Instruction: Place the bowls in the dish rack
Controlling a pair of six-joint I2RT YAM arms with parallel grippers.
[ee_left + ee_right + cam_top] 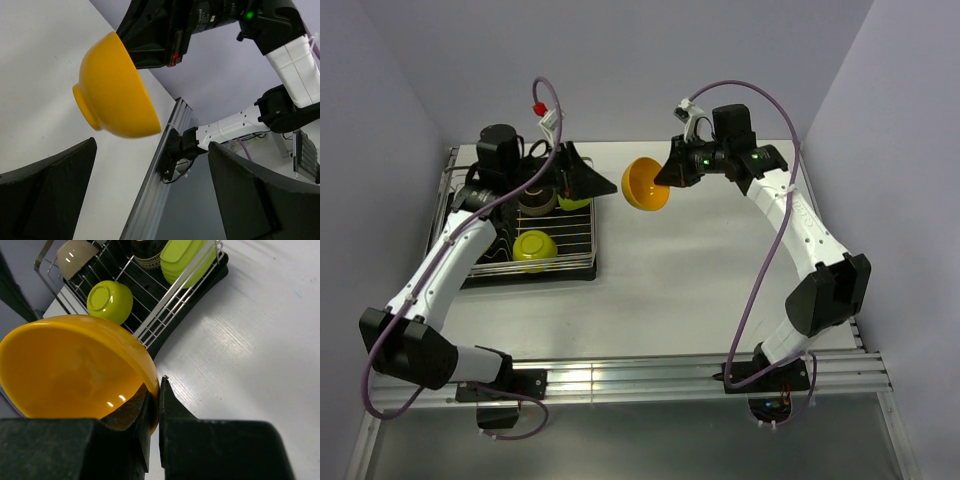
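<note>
The right hand [670, 178] is pinching the rim of the orange bowl [642, 186], its two fingers [172, 405] pressing almost together with only the bowl wall between them, one inside and one outside. It is holding the bowl in the air above the white tabletop [700, 280], tipped on its side, just to the right of the dish rack [560, 265] and not touching it. In the left wrist view the bowl's foot and outer wall are facing the left hand [582, 180], which is hovering over the right end of the rack with its fingers [45, 192] spread wide and gripping nothing. In the rack a lime bowl [534, 248] is sitting upside down near the front, a second lime-green piece [184, 260] is leaning among the wires farther back, a dark bowl [535, 200] is sitting beside it, and a white bowl [75, 252] is lying at the far end.
</note>
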